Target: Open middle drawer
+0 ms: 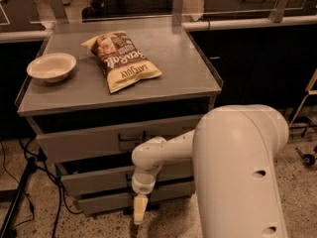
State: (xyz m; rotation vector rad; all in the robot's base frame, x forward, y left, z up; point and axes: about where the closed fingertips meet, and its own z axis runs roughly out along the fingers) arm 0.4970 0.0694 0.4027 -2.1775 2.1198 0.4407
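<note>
1. Hand check: your hand [139, 213] hangs pointing straight down off the wrist, low in front of the cabinet. It's about level with the bottom drawer [106, 202] and close to the floor. I can't tell if it's open or closed from this angle, and nothing seems to be in it.
2. Your target, the middle drawer [91, 181], is the second grey front down, sandwiched between the top drawer [79, 144] and the bottom drawer. It looks shut or near enough, with its front roughly in line with its neighbours.
3. Why the hand's parked there: my guess is it's lined up on the centre of the drawer stack, where the handles run. It's below the middle drawer though, so I'd say it has to come up and turn toward the front before it can hook anything.
4. The bowl [51, 66] and chip bag [123, 59] sit on the tabletop [183, 68], well apart from the hand. They're lying flat up there, so pulling a lower drawer probably won't bother them.
5. Hidden stuff: the white arm [237, 172] and wrist cover the centre of the middle drawer, so its handle is mostly out of sight, with only a dark bit peeking out left of the wrist. The right ends of all three drawers vanish behind the arm. You can see the top handle [131, 141] fine. Whether the hand touches the bottom drawer or just hangs in front of it, I can't tell.
</note>
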